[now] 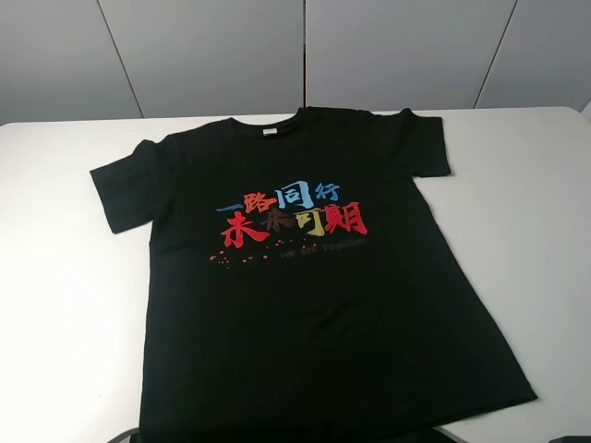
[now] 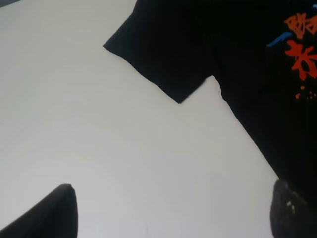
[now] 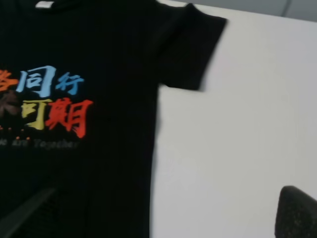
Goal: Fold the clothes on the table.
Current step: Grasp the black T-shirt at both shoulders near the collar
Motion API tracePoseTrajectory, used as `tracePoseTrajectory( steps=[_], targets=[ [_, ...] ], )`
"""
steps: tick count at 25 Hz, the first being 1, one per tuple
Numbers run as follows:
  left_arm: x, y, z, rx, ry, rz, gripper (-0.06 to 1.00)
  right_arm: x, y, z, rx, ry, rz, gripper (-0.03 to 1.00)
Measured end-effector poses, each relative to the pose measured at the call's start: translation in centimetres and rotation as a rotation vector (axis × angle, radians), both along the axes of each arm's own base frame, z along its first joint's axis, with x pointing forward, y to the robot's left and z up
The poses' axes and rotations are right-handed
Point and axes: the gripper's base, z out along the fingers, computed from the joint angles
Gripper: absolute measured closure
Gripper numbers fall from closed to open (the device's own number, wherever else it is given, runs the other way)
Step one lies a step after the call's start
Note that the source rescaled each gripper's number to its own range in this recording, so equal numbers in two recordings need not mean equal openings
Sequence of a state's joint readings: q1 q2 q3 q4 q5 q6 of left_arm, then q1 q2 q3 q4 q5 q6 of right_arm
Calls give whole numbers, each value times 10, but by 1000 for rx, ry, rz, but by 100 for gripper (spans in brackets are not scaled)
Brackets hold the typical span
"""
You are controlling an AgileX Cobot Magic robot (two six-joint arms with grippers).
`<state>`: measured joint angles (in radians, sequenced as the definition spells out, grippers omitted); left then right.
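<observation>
The black T-shirt (image 1: pixel 305 268) lies flat, front up, on the white table (image 1: pixel 65 305), collar at the far side with a small white neck label (image 1: pixel 269 132). Red, blue and yellow characters (image 1: pixel 291 214) mark the chest. In the left wrist view my left gripper (image 2: pixel 168 218) is open and empty above bare table, beside the shirt's left sleeve (image 2: pixel 158 54) and side edge. In the right wrist view my right gripper (image 3: pixel 158 218) is open and empty, one finger (image 3: pixel 25 213) over the shirt body (image 3: pixel 99 163), the other finger (image 3: pixel 297 210) over bare table. The right sleeve (image 3: pixel 190 49) lies beyond it.
Grey wall panels (image 1: pixel 305 51) stand behind the table's far edge. White tabletop shows left (image 2: pixel 99 139) and right (image 3: pixel 237 139) of the shirt. The shirt's hem reaches the near table edge (image 1: pixel 517 415).
</observation>
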<state>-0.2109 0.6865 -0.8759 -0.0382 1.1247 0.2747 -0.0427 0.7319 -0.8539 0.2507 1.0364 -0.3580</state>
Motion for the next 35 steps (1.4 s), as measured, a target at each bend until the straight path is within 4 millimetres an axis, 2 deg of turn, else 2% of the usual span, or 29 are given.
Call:
tracePoseTrajectory(
  steps=[3, 6, 11, 15, 20, 24, 28, 31, 35],
  targets=[
    [35, -10, 6, 28, 68, -61, -6, 42, 2, 2, -22, 63, 88, 4],
    [68, -22, -4, 46, 131, -161, -6, 82, 6, -6, -26, 123, 200, 4],
    [117, -40, -45, 108, 271, -283, -6, 136, 23, -39, -134, 238, 434, 4],
    [144, -65, -85, 194, 364, -385, -6, 166, 42, -72, -214, 351, 547, 4],
    [163, -105, -135, 288, 414, -528, -6, 191, 51, -109, -215, 448, 576, 4],
    [172, -130, -174, 333, 431, -609, -6, 201, 52, -132, -236, 496, 587, 4],
    [177, -140, -213, 391, 488, -665, -6, 205, 52, -146, -235, 528, 590, 4],
    [179, -143, -238, 412, 535, -681, -6, 207, 52, -148, -239, 517, 586, 4],
    [180, -144, -256, 417, 557, -683, -6, 209, 52, -149, -242, 504, 581, 4]
  ],
)
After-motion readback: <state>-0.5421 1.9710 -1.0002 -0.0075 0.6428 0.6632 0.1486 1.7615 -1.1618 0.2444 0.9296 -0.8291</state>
